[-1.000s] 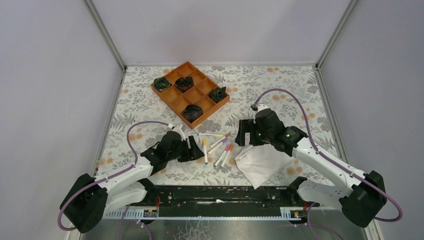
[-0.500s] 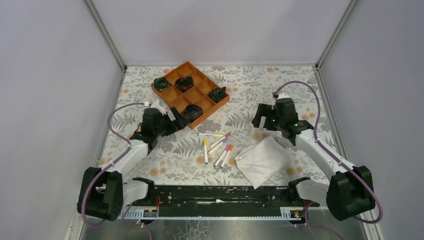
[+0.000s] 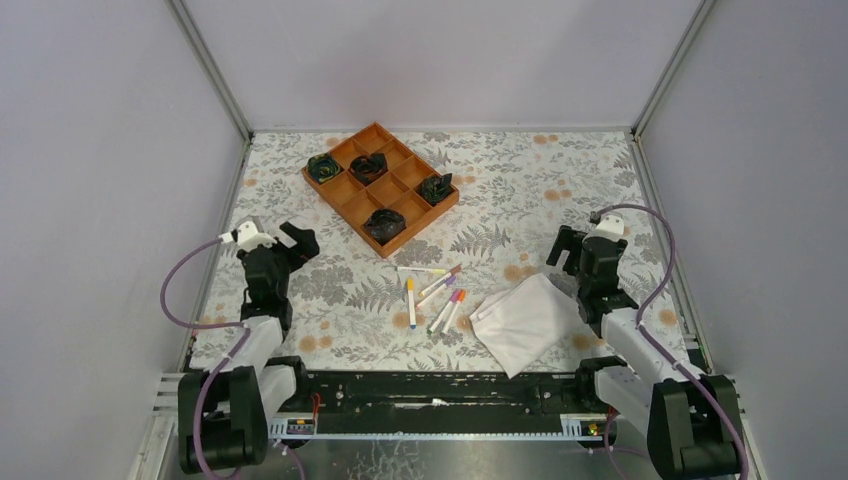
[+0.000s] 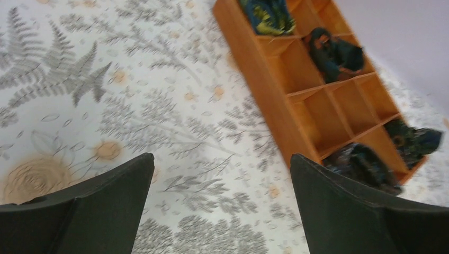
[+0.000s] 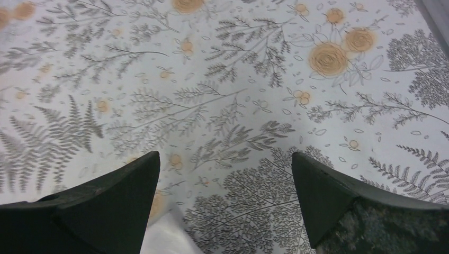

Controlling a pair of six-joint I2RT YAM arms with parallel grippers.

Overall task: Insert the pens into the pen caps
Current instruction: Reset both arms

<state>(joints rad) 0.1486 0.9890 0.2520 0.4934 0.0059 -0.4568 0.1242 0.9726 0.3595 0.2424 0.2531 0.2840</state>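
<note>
Several white-barrelled pens [image 3: 432, 292] with coloured ends lie loose in the middle of the table in the top view. I cannot make out separate pen caps. My left gripper [image 3: 298, 240] is open and empty, well to the left of the pens. In the left wrist view [image 4: 221, 159] its jaws stand wide apart over bare patterned table. My right gripper [image 3: 563, 250] is open and empty, to the right of the pens. In the right wrist view [image 5: 225, 156] only the table and a cloth corner lie below it.
An orange divided tray [image 3: 345, 195] at the back holds dark bundles in some compartments; it also shows in the left wrist view [image 4: 275, 100]. A folded white cloth [image 3: 525, 320] lies right of the pens, its corner in the right wrist view [image 5: 164, 238].
Both arms have drawn back from beside the pens, the left out to the left, the right out to the right. The pens and cloth have not moved.
</note>
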